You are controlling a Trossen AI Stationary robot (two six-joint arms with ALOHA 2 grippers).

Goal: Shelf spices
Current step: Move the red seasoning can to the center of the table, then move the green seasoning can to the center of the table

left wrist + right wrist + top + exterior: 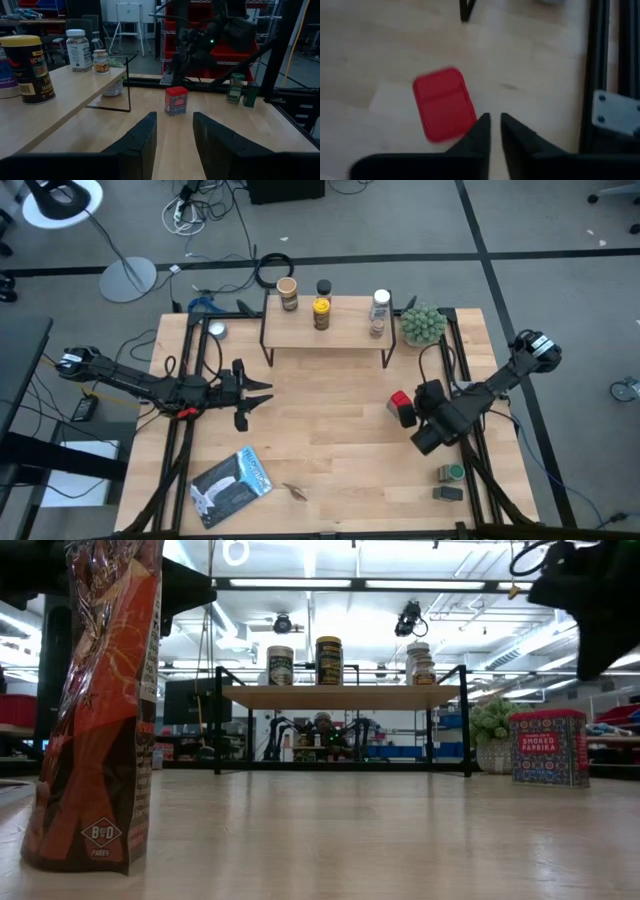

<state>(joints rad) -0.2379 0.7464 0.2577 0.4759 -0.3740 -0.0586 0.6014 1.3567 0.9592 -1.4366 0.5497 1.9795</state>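
The shelf stands at the table's far middle on thin black legs. On its board stand a tan-lidded jar, a black-lidded jar, a yellow jar and a white-capped bottle. A red tin stands upright on the table right of centre. My right gripper hangs above it, just to its near right, pointing steeply down and shut on nothing. My left gripper waits open and level at the table's left, pointing toward the tin.
Two green tins sit near the front right corner. A potted plant stands by the shelf's right end. A blue-white packet lies front left. A tall orange-brown bag fills the low view's left.
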